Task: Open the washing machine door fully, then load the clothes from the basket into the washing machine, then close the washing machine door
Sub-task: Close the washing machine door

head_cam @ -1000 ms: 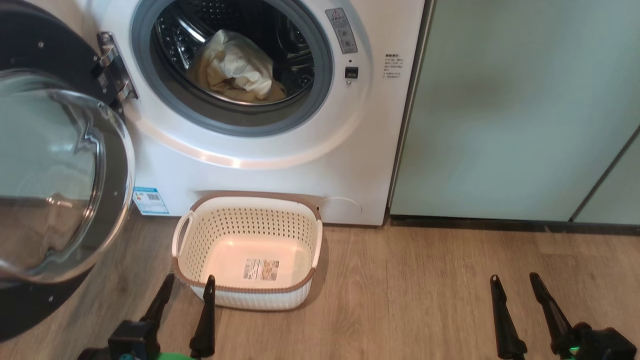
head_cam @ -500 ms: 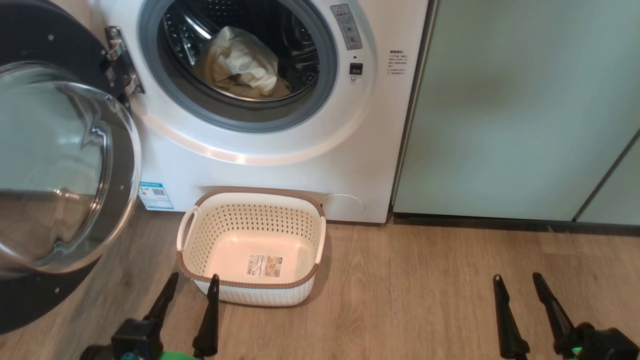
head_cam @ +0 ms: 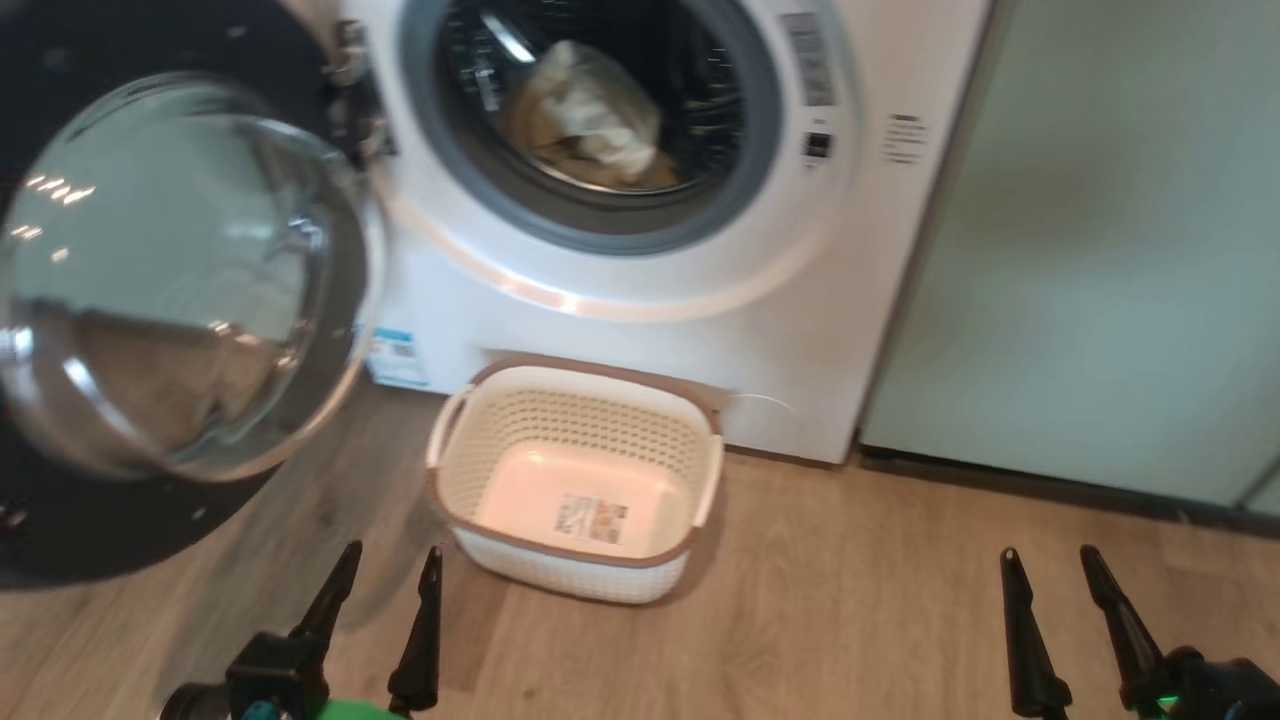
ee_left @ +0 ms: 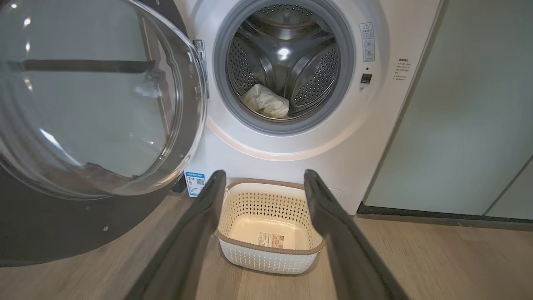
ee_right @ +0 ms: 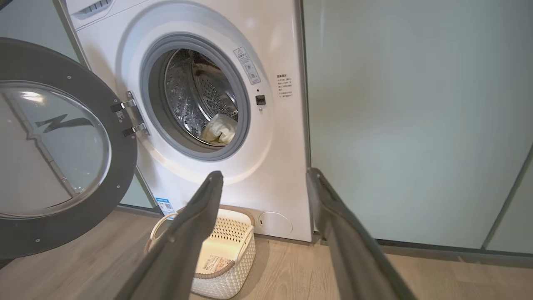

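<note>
- Hovering nearest me, the left gripper point(head_cam: 393, 549), two long dark fingers spread wide, holds nothing. The right gripper point(head_cam: 1048, 552) is just as wide and just as empty. Both have moved level with the robot's turn over the last second.
- Just past the left fingers sits the cream-white perforated plastic basket point(head_cam: 575, 580) with the brown rim. It is bare down to its label and stands on the pale wood-plank floor point(head_cam: 850, 620).
- What has changed is the head's look: the whole scene has slid right and blurred (the robot is turning left; the things themselves stay put). That brings more of the large round glossy black door point(head_cam: 170, 280) into view, its bulging glass window swung fully open.
- Behind, the big white front-loading washing machine point(head_cam: 640, 340) has the pale yellow clothes point(head_cam: 590, 120) lying in its steel drum.
- Loading looks finished to me, and the turn likely sets up closing the door.
</note>
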Controlling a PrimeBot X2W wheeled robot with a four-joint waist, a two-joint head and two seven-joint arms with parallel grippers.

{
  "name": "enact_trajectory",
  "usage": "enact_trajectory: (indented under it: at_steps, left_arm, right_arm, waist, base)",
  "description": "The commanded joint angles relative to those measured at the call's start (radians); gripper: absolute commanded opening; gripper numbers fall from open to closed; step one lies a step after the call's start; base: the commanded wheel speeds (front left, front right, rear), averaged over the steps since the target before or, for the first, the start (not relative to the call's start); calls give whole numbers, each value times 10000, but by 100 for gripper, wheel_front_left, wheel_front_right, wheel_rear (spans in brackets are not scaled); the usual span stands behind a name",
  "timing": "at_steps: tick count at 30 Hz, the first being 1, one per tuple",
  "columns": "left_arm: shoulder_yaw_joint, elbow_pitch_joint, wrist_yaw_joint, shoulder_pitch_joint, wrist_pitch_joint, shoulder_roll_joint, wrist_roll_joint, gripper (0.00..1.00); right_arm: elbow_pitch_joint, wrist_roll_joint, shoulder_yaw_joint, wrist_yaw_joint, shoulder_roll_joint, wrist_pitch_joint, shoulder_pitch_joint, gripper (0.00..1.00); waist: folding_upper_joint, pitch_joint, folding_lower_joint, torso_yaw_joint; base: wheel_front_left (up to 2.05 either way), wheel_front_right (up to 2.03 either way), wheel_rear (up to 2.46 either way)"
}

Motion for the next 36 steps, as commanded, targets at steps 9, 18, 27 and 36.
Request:
enact_trajectory:
  at_steps: [9, 18, 27, 36]
  left_arm:
    - [373, -259, -32, -593, -58, 288, -52, 100]
    - [361, -363, -17, -562, 16, 404, -52, 100]
    - [385, -458, 63, -446, 61, 464, -83, 100]
    - [407, -524, 149, -386, 62, 474, -122, 73]
  right_arm:
    - [-313, -34, 248, -29, -139, -63, -265, 100]
    - [-223, 89, 419, -29, -139, -65, -320, 100]
    - [-175, 169, 550, -29, -139, -65, -354, 100]
    - [-161, 173, 654, -29, -139, -66, -387, 100]
  waist:
    - [0, -204, 0, 2449]
    - [0, -346, 0, 3671]
    - [0, -430, 0, 4079]
    - [0, -438, 0, 4060]
  base:
    - [0, 0, 0]
    - [0, 0, 0]
    - [0, 0, 0]
    - [0, 0, 0]
